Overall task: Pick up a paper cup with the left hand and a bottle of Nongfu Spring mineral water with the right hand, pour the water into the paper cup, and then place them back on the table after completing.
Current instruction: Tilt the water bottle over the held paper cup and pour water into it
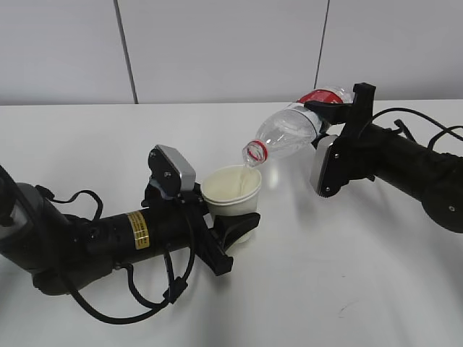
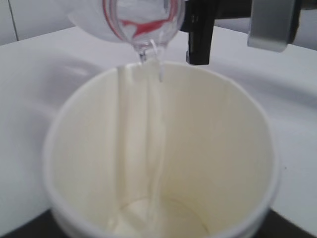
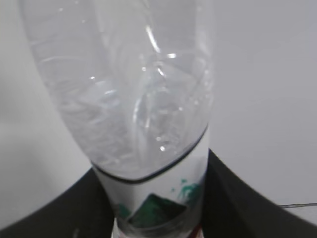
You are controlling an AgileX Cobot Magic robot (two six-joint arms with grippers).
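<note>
My left gripper (image 1: 233,220) is shut on a white paper cup (image 1: 231,191) and holds it upright just above the table (image 1: 325,289). My right gripper (image 1: 334,110) is shut on a clear water bottle (image 1: 289,131) with a red-and-white label, tilted mouth-down to the left. The bottle's red-ringed mouth (image 1: 255,152) sits at the cup's far rim. In the left wrist view a thin stream of water (image 2: 151,124) runs from the bottle mouth (image 2: 143,25) down the cup's inner wall (image 2: 218,148) to a little water at the bottom. The right wrist view shows the bottle (image 3: 129,94) between the black fingers (image 3: 237,198).
A pale panelled wall (image 1: 217,50) stands behind the table's far edge. Black cables (image 1: 152,296) loop under my left arm near the front edge. Cables (image 1: 419,123) also trail from my right arm at the far right.
</note>
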